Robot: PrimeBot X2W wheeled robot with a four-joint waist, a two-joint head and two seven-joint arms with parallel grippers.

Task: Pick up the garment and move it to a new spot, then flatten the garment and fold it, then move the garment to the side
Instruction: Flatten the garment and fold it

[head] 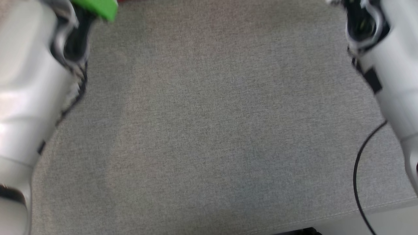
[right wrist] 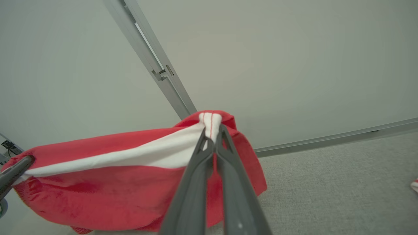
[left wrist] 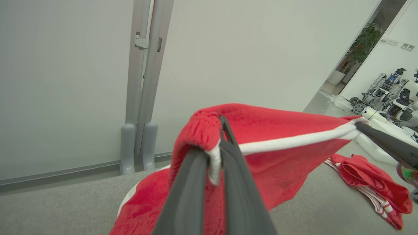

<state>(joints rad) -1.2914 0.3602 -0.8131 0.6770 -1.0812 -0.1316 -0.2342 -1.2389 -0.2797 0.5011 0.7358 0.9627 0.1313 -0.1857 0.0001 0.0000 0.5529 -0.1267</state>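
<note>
Grey cloth (head: 209, 130) is covering the surface beneath us. In the head view it is stretching between our left forearm (head: 29, 81) and right forearm (head: 392, 81), with a black cable (head: 356, 169) looping over its right side and a blurred green shape (head: 98, 8) at the top left.

The wrist views are adding the garment (left wrist: 277, 143), red with a white band. We are holding it up in the air above the cloth, pulled out between both arms. Our left gripper (left wrist: 214, 143) is pinching a bunched corner, with the jaws closed on the white hem and red fabric folding over the fingertips. Our right gripper (right wrist: 214, 135) is clamping the opposite end of the band, with the jaws pressed together on it. Each wrist view is also catching the other gripper's dark tip at the far end of the band. The garment's lower part is hanging toward the cloth; we cannot tell whether it is touching.

The left wrist view is giving more: a second red piece (left wrist: 369, 176) is lying crumpled on the cloth, apart from the held garment, and beyond it robots (left wrist: 388, 98) and a plant (left wrist: 364, 42) are standing. Behind everything a pale wall (right wrist: 294, 65) and a grey post (left wrist: 147, 81) are rising.
</note>
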